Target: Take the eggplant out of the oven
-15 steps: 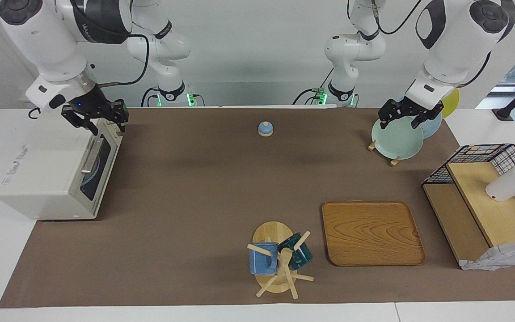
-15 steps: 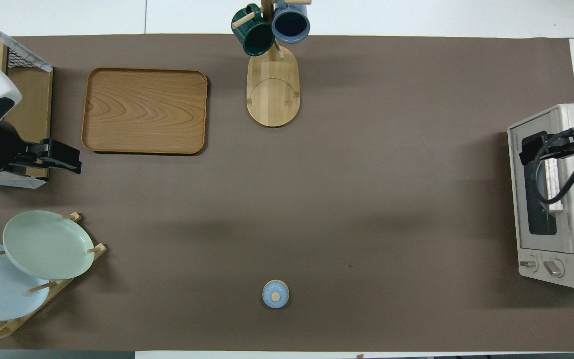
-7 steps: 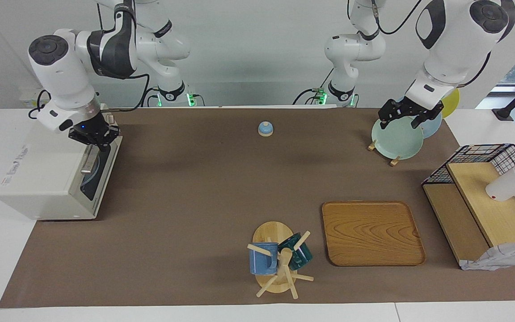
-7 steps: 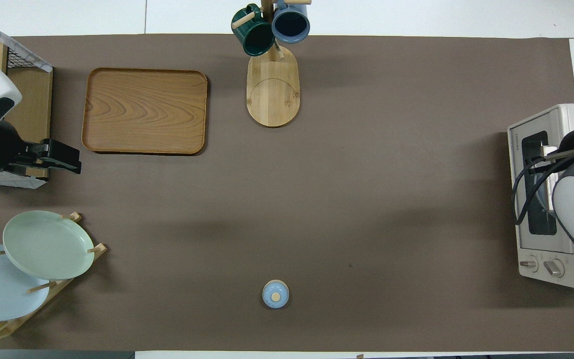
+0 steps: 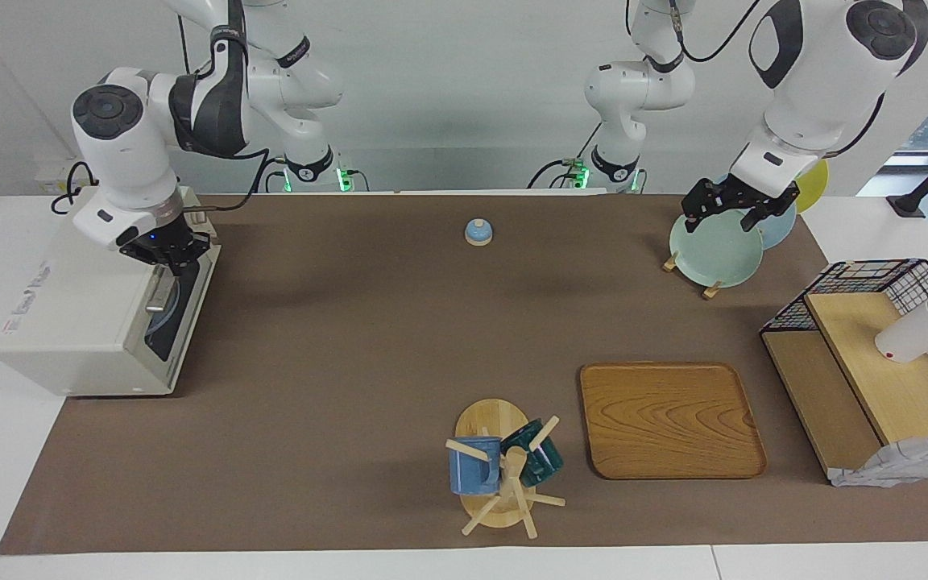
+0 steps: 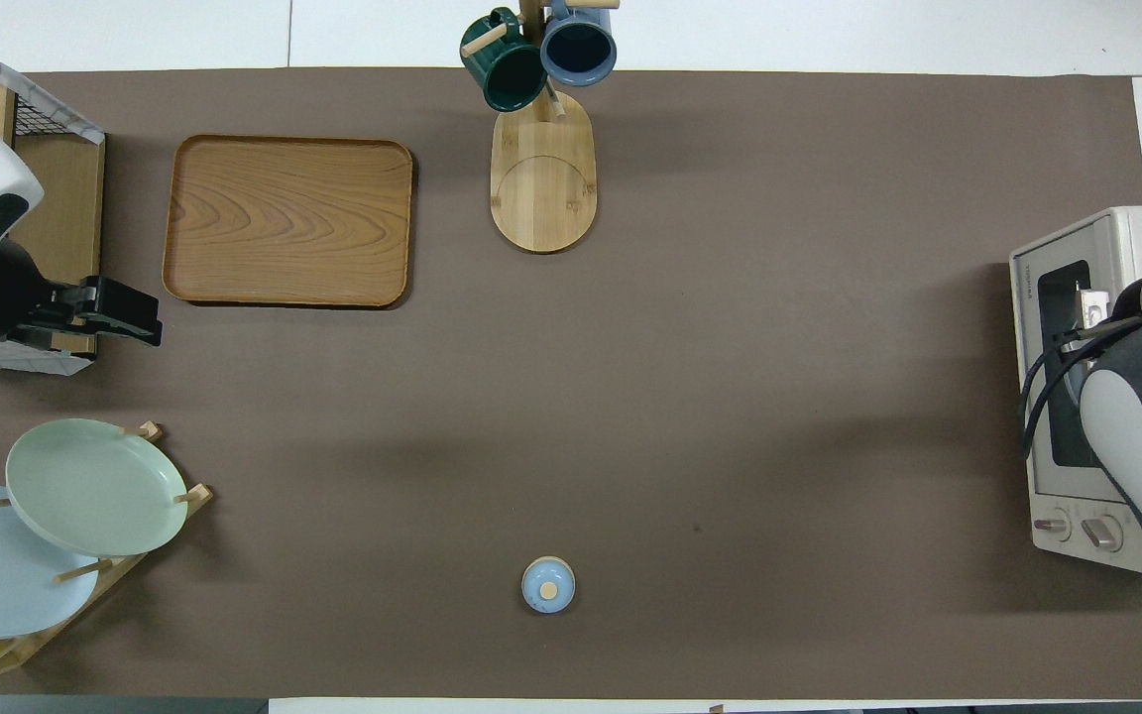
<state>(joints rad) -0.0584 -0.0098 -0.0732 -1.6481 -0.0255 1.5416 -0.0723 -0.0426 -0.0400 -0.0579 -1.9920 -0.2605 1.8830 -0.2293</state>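
The cream-white oven stands at the right arm's end of the table with its glass door closed. My right gripper is down by the door's metal bar handle, shut. From overhead the right arm covers most of that gripper and the oven. The eggplant is hidden; only something pale blue shows through the door's window. My left gripper hangs open between the plate rack and the tray, holding nothing, and the left arm waits.
A plate rack with several plates stands at the left arm's end. Farther out are a wooden tray, a mug tree and a wire-and-wood shelf. A small blue knobbed lid lies near the robots.
My right gripper came down from above the oven's near corner to the door handle and closed. The right arm's elbow swung lower. The left arm stayed still.
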